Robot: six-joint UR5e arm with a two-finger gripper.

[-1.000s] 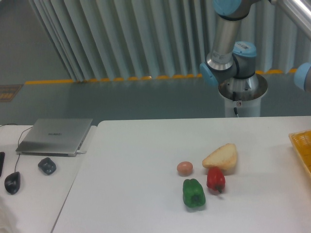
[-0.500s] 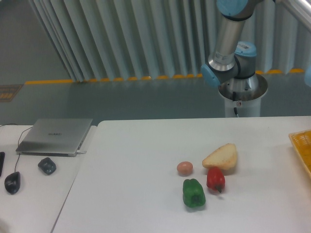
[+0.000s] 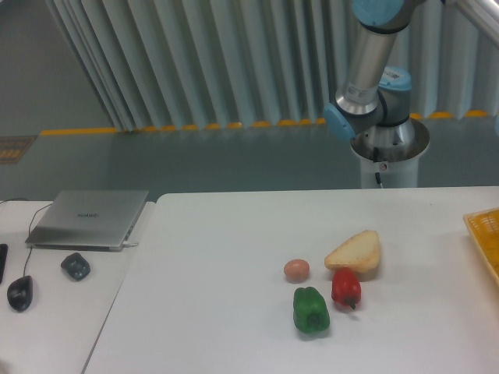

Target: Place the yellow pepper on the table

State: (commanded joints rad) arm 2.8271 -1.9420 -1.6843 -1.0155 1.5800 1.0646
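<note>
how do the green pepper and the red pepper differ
The green pepper is green and blockier; the red pepper is red, a bit smaller and tapers toward its lower end. The green pepper lies nearer the camera, the red pepper closer to the bread wedge. Both are glossy and rest on the white table.

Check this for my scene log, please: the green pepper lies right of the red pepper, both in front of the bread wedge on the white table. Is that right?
One detail is off. The camera view shows the green pepper left of the red pepper, not right of it. The rest holds: both lie in front of the bread wedge on the white table.
</note>
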